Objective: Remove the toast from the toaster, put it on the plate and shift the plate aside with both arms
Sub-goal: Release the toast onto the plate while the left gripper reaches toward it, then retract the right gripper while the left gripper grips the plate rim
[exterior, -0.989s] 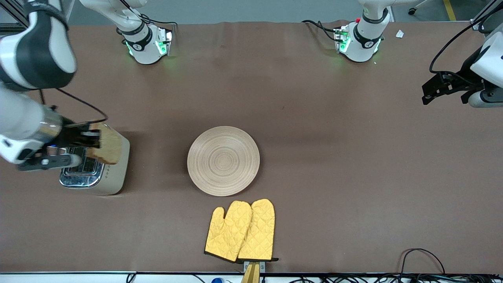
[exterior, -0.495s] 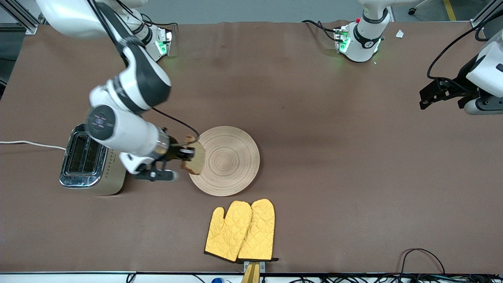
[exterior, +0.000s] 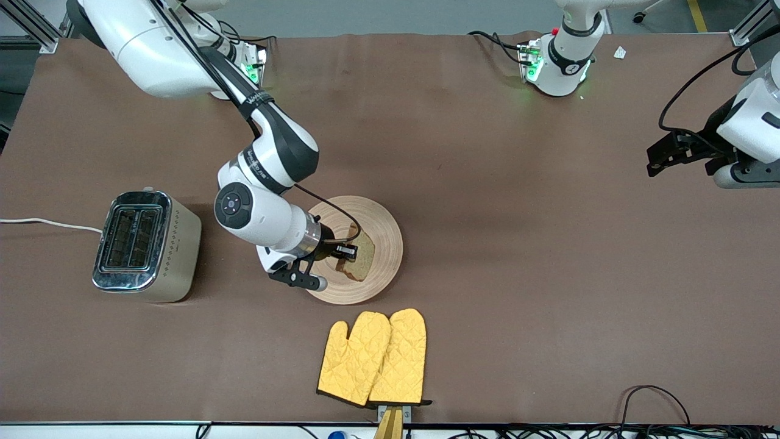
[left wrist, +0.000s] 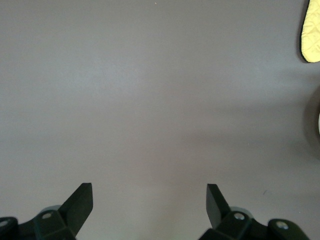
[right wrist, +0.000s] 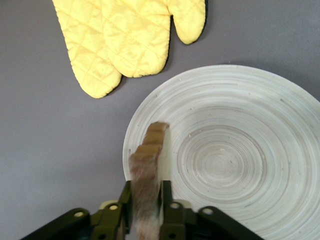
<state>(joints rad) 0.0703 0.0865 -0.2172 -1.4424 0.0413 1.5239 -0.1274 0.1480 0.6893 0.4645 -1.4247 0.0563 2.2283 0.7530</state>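
Observation:
The round beige wooden plate lies at the table's middle. My right gripper is letting go of the toast, a tan slice with a brown crust, over the plate. In the right wrist view the toast stands on edge between the fingers, above the plate. My left gripper hangs over the bare table at the left arm's end, open and empty. In the left wrist view its fingertips stand wide apart over the brown mat.
A silver toaster with empty slots stands toward the right arm's end, its white cord trailing off. Yellow oven mitts lie nearer the front camera than the plate; they also show in the right wrist view. Cables run along the front edge.
My right arm has carried the toast from the toaster across to the plate; it is now over the plate. The left gripper has drifted slightly.

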